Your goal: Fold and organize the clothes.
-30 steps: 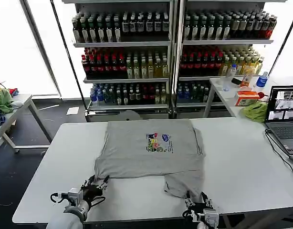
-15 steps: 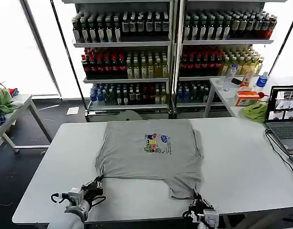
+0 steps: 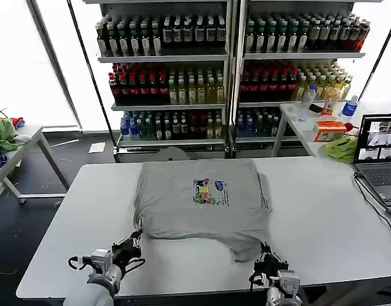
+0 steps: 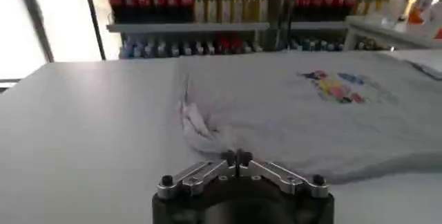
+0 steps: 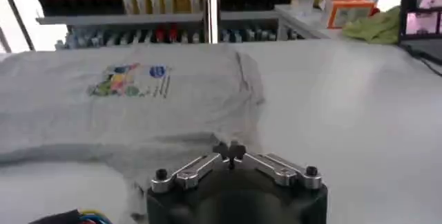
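Wrist views show each gripper, left (image 4: 236,157) and right (image 5: 233,151), clenched on the shirt (image 3: 202,199) hem.

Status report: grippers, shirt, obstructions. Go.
Left gripper and right gripper both shut on grey shirt hem, near table edge. Shirt flat, print up, hem bunched. Nothing in the way.

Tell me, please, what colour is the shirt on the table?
Grey shirt with a multicoloured chest print, clearest in the head view.
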{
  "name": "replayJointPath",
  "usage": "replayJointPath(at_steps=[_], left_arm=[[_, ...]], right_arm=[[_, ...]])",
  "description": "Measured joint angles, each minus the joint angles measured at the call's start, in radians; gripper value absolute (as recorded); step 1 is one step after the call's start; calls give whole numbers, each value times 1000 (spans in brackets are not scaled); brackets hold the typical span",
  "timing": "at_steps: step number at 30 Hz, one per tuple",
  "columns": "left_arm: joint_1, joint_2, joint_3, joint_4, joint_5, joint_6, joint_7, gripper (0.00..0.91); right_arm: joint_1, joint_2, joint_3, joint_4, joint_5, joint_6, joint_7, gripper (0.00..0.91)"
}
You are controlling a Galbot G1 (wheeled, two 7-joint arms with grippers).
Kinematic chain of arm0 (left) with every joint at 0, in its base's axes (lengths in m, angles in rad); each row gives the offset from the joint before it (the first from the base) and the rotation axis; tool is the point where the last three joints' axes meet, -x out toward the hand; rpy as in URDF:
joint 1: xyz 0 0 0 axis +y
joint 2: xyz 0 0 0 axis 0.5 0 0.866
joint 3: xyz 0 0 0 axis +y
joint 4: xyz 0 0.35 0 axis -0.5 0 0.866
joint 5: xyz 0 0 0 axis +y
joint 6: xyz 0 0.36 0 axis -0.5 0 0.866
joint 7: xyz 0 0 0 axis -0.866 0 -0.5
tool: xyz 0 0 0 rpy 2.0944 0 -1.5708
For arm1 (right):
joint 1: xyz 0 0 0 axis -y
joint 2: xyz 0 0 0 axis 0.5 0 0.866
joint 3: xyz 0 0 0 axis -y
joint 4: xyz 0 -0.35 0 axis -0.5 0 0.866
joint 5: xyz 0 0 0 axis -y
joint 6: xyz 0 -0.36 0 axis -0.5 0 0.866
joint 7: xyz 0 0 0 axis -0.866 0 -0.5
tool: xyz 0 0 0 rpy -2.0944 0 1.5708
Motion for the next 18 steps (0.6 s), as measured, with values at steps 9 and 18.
replayJointPath(at_steps=[9, 18], left_arm=[[-56, 24, 7, 6, -35, -56, 0, 0], [-161, 27, 41, 57, -73, -82, -8, 0]], right_arm=[[145, -5, 6, -55, -26, -3, -43, 0], [299, -12, -7, -152, -15, -18, -69, 0]])
